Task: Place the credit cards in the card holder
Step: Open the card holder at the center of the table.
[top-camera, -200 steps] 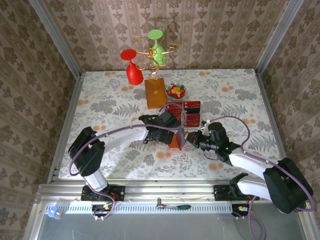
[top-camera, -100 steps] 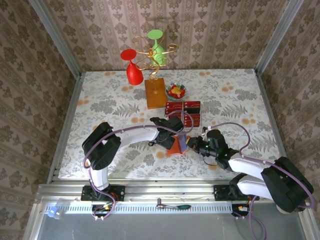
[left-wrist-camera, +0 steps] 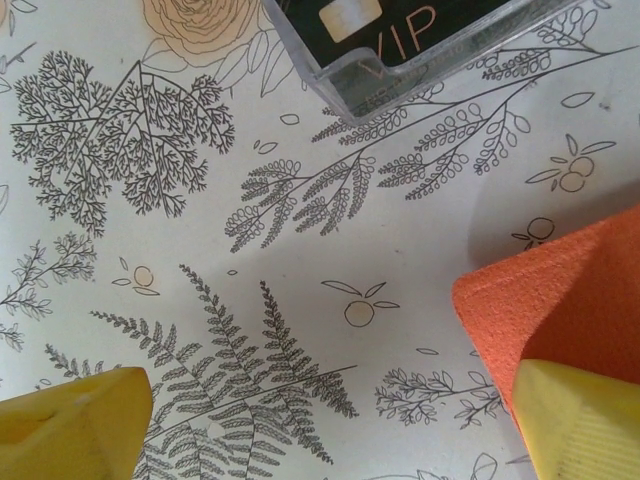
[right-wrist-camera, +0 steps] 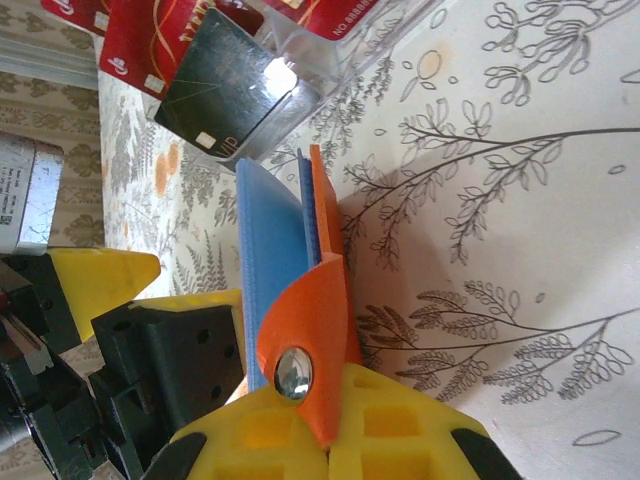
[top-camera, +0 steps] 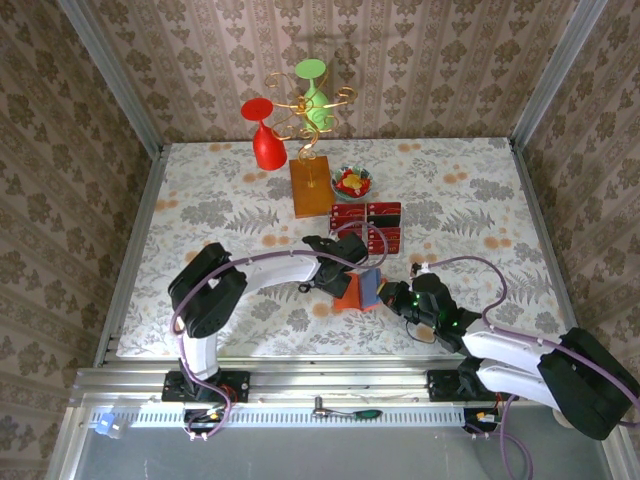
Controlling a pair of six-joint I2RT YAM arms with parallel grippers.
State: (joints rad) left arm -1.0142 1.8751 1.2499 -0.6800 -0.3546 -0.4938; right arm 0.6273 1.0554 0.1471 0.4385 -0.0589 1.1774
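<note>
Holder held on edge, cards not yet loaded

Right gripper [right-wrist-camera: 330,425] is clamped on the snap flap of the orange card holder [right-wrist-camera: 325,270], which stands on edge on the table [top-camera: 220,210] with its blue lining showing. Left gripper [left-wrist-camera: 320,430] is spread wide and grips nothing, one yellow finger [left-wrist-camera: 575,420] against the holder's outer face. This looks like bracing the case open. Next, the left arm would likely have to reach the credit cards [top-camera: 366,222] in the clear tray [left-wrist-camera: 430,70] just beyond the holder and lift one by its thin edge. The tray wall may hamper that pick. Wooden block [top-camera: 310,188], candy bowl [top-camera: 352,182] and red glass [top-camera: 265,145] stand further back, out of the way.
</note>
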